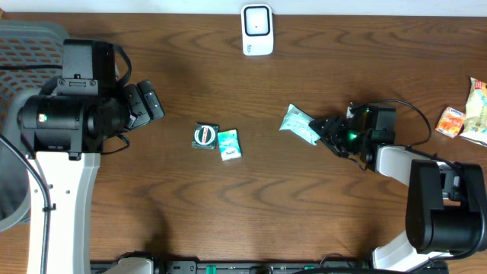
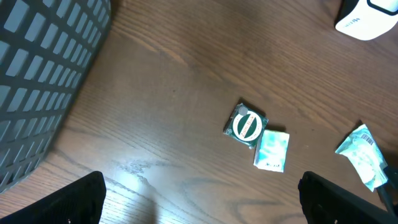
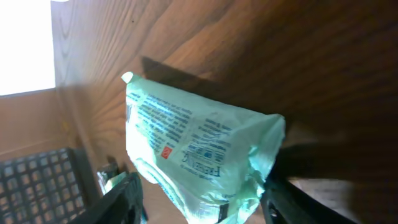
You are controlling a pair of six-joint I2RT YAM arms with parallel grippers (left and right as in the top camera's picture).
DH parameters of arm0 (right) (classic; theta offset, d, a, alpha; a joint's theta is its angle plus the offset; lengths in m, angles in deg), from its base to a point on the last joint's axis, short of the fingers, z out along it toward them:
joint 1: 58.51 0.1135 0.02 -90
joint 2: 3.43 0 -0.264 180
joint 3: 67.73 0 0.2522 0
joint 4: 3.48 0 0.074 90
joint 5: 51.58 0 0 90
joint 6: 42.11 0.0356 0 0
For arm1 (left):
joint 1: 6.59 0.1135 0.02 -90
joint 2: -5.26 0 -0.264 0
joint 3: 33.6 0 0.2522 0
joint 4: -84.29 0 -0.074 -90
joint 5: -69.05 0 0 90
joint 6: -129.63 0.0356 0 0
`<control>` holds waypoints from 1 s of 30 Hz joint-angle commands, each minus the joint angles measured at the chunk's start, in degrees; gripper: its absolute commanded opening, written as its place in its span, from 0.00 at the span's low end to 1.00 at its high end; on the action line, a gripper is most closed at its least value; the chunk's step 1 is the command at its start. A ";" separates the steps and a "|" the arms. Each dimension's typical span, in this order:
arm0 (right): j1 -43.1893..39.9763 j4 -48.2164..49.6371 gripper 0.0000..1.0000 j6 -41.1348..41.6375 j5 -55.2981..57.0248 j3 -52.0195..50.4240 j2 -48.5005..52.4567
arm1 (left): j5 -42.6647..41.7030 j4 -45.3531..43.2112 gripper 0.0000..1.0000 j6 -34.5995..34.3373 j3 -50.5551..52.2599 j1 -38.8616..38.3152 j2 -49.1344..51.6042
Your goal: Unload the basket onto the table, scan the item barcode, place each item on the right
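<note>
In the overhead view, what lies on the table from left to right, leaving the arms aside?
Grey basket → round green packet → teal packet → white scanner → pale green pouch → orange snack packet → pale snack bag

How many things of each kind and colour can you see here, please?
Green packets: 3 (dark green square packet with round label, teal-and-white small packet, pale green plastic pouch)
Orange snack packet: 1
Pale yellow snack bag: 1
White plastic barcode scanner: 1
Grey mesh basket: 1
Total: 7
</note>
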 commanded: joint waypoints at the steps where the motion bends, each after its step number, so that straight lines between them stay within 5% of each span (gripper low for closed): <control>1: 2.01 -1.99 0.49 -0.44 13.09 -2.80 3.91 | 0.72 0.22 0.98 -0.68 -0.13 0.20 -0.26; 5: 2.80 -2.05 0.04 -0.46 14.53 -2.80 3.91 | 0.72 0.22 0.97 -0.68 -0.13 0.17 -0.26; 6: 2.78 -2.03 0.01 -0.59 14.64 -2.80 3.91 | 0.72 0.22 0.98 -0.68 -0.13 0.17 -0.26; 21: -1.99 5.92 0.01 -11.04 -9.18 -2.23 -3.61 | 0.72 0.22 0.98 -0.68 -0.13 0.17 -0.26; 30: -1.49 11.96 0.01 -8.59 -15.96 -2.23 -16.06 | 0.72 0.22 0.98 -0.68 -0.13 0.20 -0.26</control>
